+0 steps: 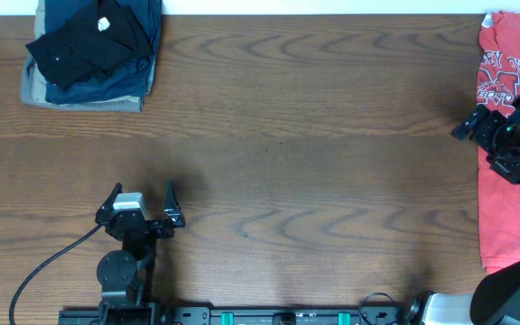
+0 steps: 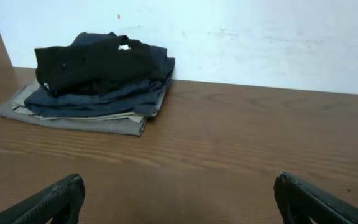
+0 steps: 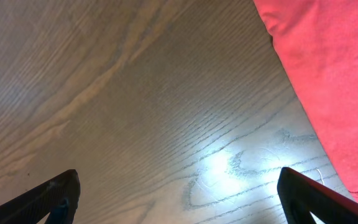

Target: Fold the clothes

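The clothes, a black shirt (image 1: 84, 41), lie bunched on top of a stack at the table's far left corner, a white tag (image 1: 104, 24) showing. The left wrist view shows the same black shirt (image 2: 95, 62) ahead and to the left, well beyond the fingers. My left gripper (image 1: 143, 188) stands open over bare wood near the front left, and in its own view the left gripper (image 2: 179, 186) has nothing between its fingers. My right gripper (image 1: 481, 149) hovers open at the right edge, and the wrist view of the right gripper (image 3: 179, 180) shows table and part of a red T-shirt below it.
Under the black shirt lie blue denim (image 1: 106, 86) and tan cloth (image 1: 79, 99). A red printed T-shirt (image 1: 504, 208) stretches along the table's right edge, under the right arm; the same T-shirt (image 3: 334, 68) fills the right wrist view's upper right. A white wall (image 2: 260, 37) stands behind the stack.
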### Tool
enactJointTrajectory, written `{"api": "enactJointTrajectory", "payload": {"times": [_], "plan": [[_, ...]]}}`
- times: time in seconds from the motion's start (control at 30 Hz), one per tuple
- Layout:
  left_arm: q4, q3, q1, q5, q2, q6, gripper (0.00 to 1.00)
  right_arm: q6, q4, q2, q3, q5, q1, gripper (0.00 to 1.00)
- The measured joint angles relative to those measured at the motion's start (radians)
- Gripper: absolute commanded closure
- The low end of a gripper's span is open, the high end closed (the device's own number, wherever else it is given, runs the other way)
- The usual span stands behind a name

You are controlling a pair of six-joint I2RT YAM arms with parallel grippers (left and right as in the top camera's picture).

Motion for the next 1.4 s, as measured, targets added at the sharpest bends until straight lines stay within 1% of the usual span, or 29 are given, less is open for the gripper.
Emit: {"api": "enactJointTrajectory", "payload": {"times": [1.27,1.4], "plan": [[0.000,0.000,0.000,0.000,0.000,0.000,0.02,0.000,0.000,0.000,0.000,0.000,0.000,0.01],[0.000,0.000,0.000,0.000,0.000,0.000,0.02,0.000,0.000,-0.022,0.000,0.000,0.002,0.01]]}}
